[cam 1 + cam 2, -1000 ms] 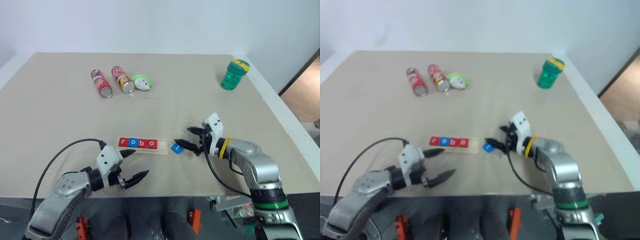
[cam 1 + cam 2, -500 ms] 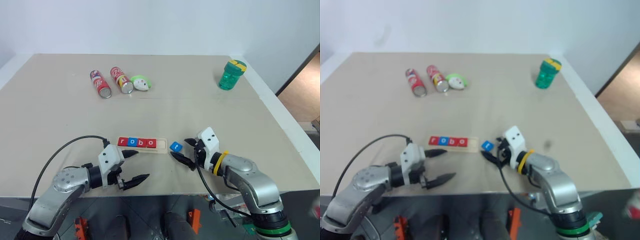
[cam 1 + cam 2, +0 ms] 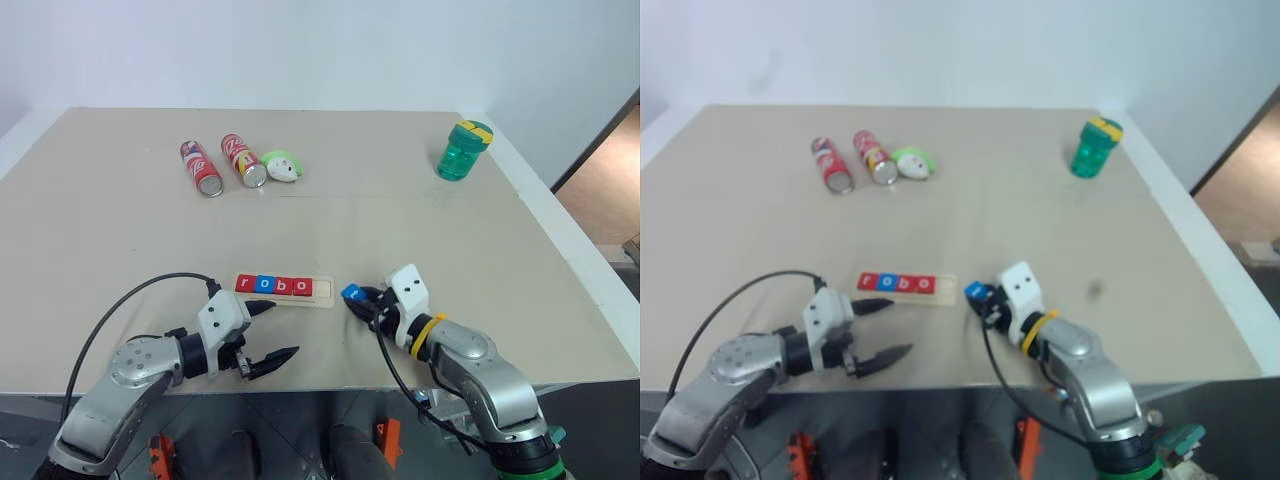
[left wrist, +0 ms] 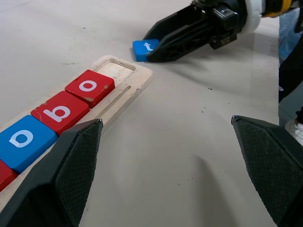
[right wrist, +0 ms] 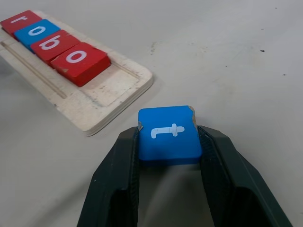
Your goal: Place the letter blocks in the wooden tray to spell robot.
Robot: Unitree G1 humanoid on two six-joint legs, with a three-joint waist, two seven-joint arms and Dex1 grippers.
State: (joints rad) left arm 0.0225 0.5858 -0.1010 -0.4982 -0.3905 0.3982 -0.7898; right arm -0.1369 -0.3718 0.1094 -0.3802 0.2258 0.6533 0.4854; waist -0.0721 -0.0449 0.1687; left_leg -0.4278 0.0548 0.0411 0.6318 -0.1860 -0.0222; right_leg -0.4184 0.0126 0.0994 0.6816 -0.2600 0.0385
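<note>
While wooden tray (image 5: 102,111) holds r-o-b-o, end slot bare

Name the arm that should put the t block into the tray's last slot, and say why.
Right. The right gripper is shut on the t block, just beside the tray's empty end slot. The left gripper is open, holds nothing, and sits near the tray's other end.

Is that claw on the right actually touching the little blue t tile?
Touching. The right wrist view shows the right gripper with both fingers pressed against the blue t block.
</note>
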